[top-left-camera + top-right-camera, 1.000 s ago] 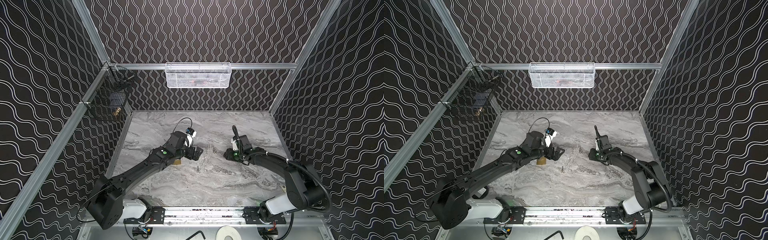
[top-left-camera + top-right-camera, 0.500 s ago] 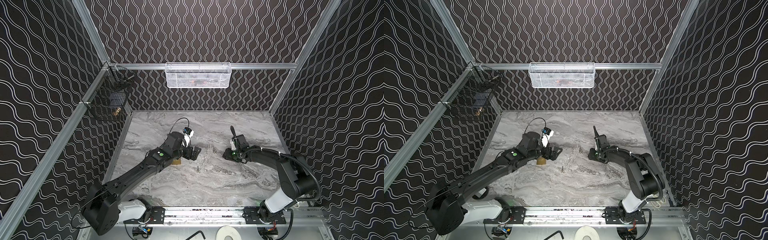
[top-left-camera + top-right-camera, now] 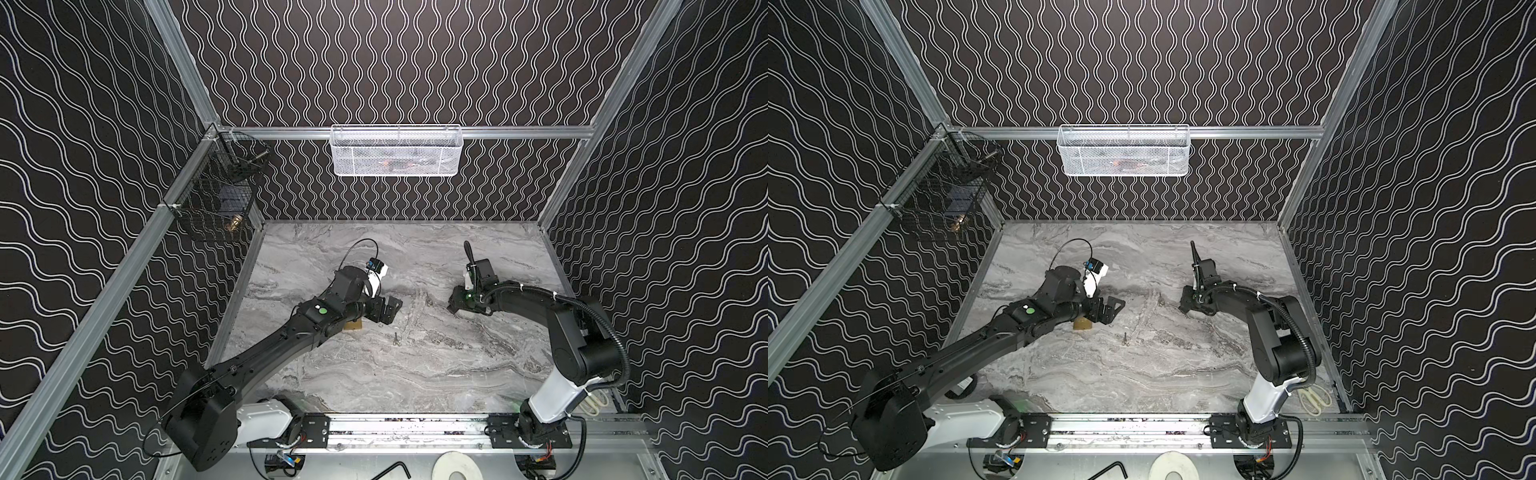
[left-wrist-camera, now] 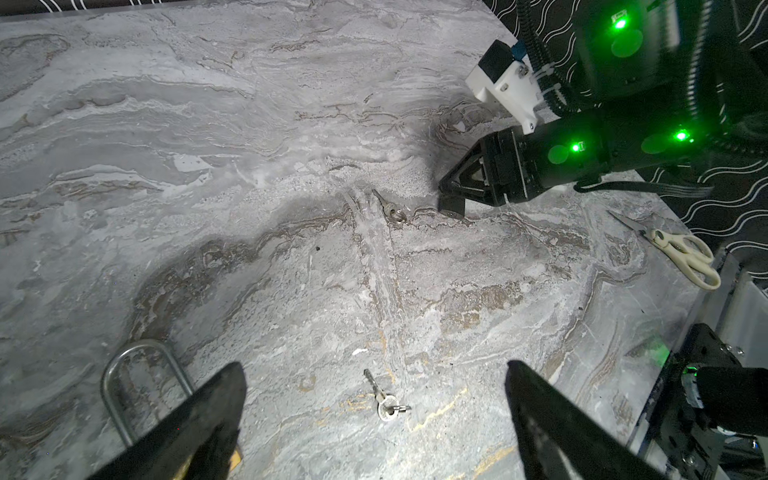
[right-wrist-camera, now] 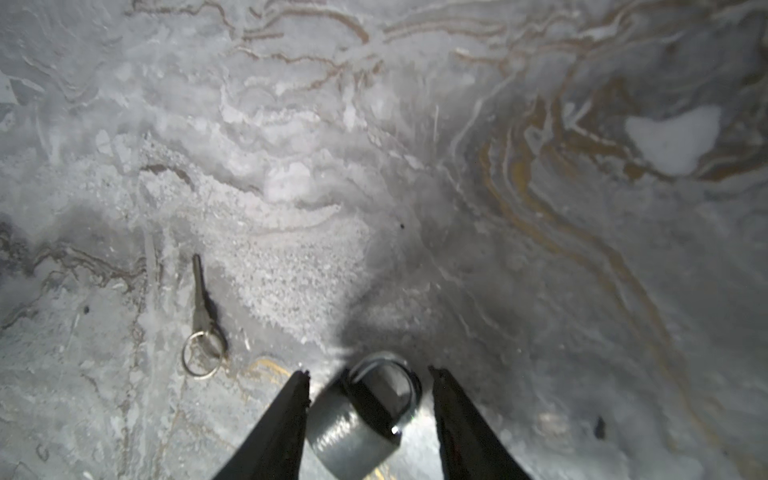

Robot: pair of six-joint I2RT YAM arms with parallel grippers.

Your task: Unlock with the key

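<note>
Left gripper (image 4: 374, 368) hangs spread wide over the brass padlock (image 3: 1081, 325), and one key (image 3: 1124, 340) lies at the padlock's 4 o'clock in both top views. A second key (image 5: 199, 299) (on a ring) lies beside the right gripper (image 5: 369, 370), whose jaws stand apart around a silver padlock (image 5: 353, 436).

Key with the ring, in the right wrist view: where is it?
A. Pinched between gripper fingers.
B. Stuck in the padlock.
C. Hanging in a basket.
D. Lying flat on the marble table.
D: the key lies flat on the marble table, beside the right gripper and clear of the silver padlock between its open jaws.
</note>
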